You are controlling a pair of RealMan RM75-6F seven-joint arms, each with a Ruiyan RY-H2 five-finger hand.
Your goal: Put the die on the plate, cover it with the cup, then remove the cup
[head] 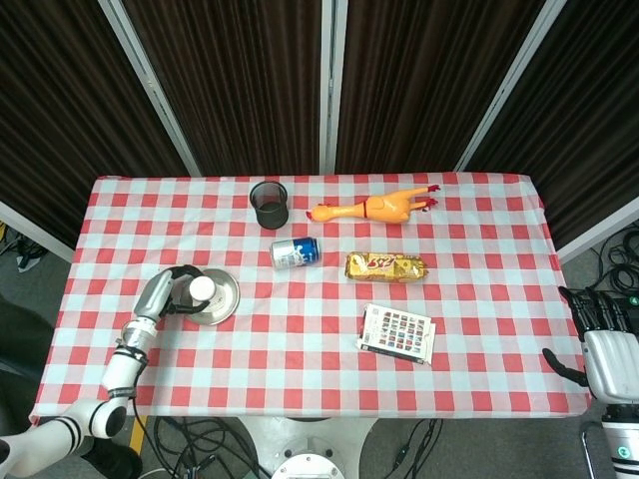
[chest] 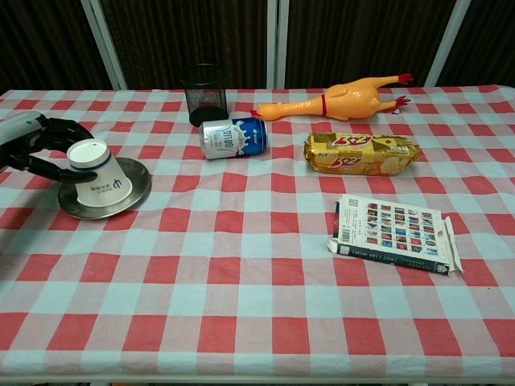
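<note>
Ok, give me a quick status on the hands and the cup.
Left hand grips the inverted cup on the plate. Die not visible. Right hand idle off the table edge, open. Nothing in the way.

**Arm and hand pose**

Left arm enters from the lower-left corner in the head view, forearm angled up and to the right. Left hand [head: 172,292] has its dark fingers [chest: 50,127] curled around the upturned cup [chest: 95,180], holding it. Right hand [head: 604,334] sits off the lower-right table edge, dark fingers pointing up and apart, thumb out to the side, holding nothing.
</note>
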